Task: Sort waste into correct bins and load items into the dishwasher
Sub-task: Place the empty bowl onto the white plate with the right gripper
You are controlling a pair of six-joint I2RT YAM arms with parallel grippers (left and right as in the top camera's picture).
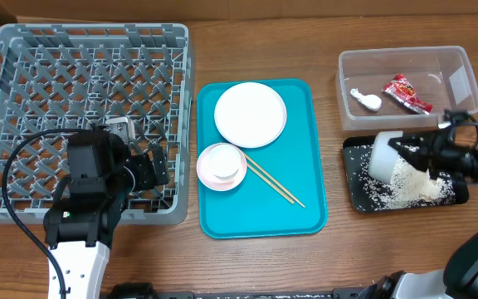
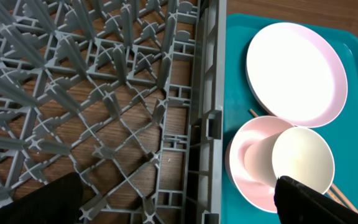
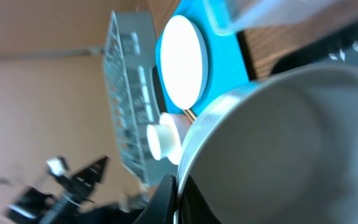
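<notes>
1. Gripping the rim of a white round bowl (image 1: 384,154), the right pincer (image 1: 409,151) is clamped shut on it. In the right wrist view the rim runs between its dark fingers (image 3: 168,200). The bowl is tipped steeply onto its side.
2. Directly beneath the right pincer lies a shallow black rectangular tray (image 1: 351,191). Loose white rice grains (image 1: 409,184) are heaped on this tray, under the bowl and the pincer, with scattered grains around the heap.
3. Just beyond the right pincer, on the side away from the robot, stands a clear rectangular plastic tub (image 1: 463,62). It holds a small red printed snack wrapper (image 1: 407,93) and a small white spoon, lying apart from each other.
4. The left pincer (image 2: 179,182) has its jaws spread wide and holds nothing. It hovers over the near right corner of a large square grey plastic dish rack (image 1: 23,50).
5. To the right of the left pincer, just beside the rack, a teal rectangular serving tray (image 1: 305,208) sits on the wooden tabletop (image 1: 256,50).
6. Nearest the left pincer on that tray is a pale pink bowl (image 1: 210,181) with a small white cup (image 1: 224,162) tilted inside it.
7. A white round plate (image 1: 251,115) lies farther from the pincer. A pair of thin wooden chopsticks (image 1: 274,183) lies diagonally, one end at the pale pink bowl.
</notes>
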